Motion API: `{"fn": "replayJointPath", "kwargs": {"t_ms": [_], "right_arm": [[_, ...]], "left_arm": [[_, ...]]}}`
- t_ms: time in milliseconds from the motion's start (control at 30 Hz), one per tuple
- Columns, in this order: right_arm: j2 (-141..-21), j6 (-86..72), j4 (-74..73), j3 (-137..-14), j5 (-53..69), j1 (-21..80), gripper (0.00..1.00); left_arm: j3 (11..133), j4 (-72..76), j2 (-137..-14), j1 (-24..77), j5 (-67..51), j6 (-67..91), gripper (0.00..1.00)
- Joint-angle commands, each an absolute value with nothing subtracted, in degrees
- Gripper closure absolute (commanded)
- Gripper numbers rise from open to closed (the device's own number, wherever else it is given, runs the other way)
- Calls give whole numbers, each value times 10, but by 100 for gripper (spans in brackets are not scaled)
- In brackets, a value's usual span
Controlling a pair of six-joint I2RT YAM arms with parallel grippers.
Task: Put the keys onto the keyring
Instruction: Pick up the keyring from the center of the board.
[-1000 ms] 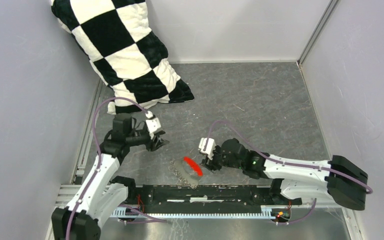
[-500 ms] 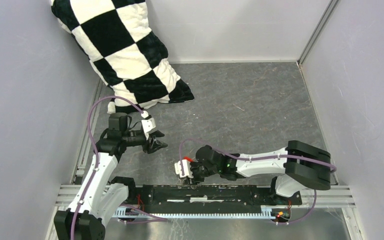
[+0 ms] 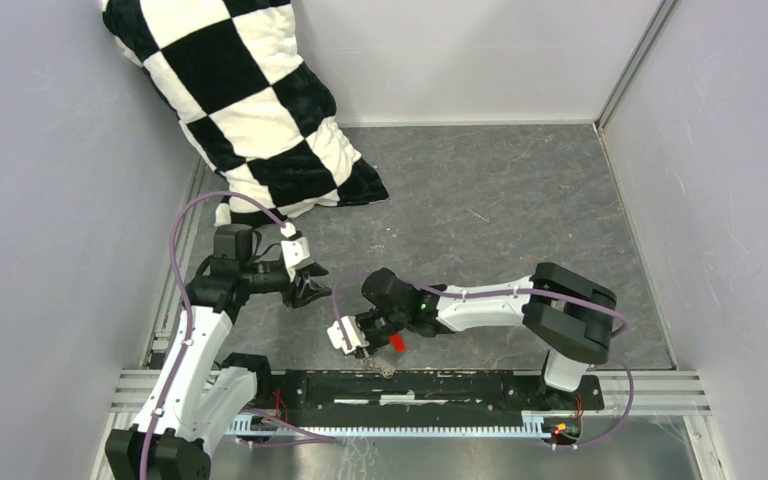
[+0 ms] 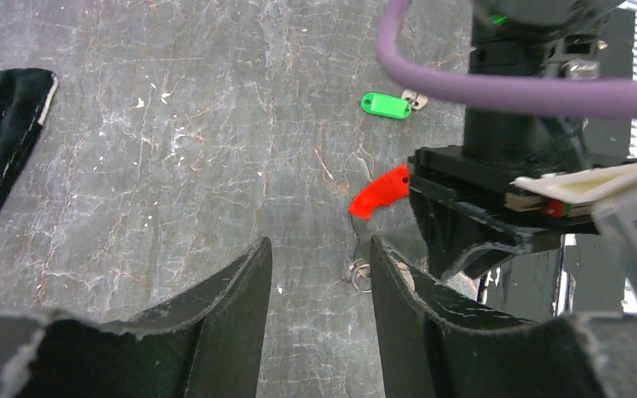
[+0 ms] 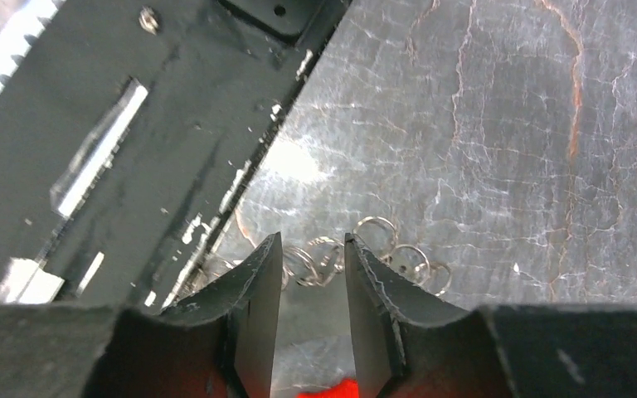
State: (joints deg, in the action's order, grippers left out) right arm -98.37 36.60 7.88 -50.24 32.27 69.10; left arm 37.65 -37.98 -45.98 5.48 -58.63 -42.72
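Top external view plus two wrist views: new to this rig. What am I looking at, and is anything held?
It's a two-armed robot bolted at the near edge of a grey table. The top view looks down from above and behind. Each wrist view looks out along that arm's own two fingers. On the table are a checkered pillow at the far left, a green-headed key, and the keyring, a red tag with silvery links. The left gripper is open and empty. The right gripper sits low over the links, jaws narrowly apart, and nothing looks gripped.
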Motion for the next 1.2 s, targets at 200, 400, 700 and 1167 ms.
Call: {"fn": "replayJointPath", "kwargs": {"t_ms": [200, 400, 700, 1167], "right_arm": [[-1031, 507, -75, -579, 349, 672, 61], [-1035, 501, -57, -572, 348, 672, 60], [-1034, 485, -45, -574, 357, 673, 64], [-989, 434, 13, -543, 328, 672, 72]], "left_arm": [[398, -282, -462, 52, -518, -294, 46], [396, -275, -463, 52, -502, -281, 46], [388, -278, -460, 52, -494, -280, 46], [387, -278, -456, 52, -493, -281, 47]]}}
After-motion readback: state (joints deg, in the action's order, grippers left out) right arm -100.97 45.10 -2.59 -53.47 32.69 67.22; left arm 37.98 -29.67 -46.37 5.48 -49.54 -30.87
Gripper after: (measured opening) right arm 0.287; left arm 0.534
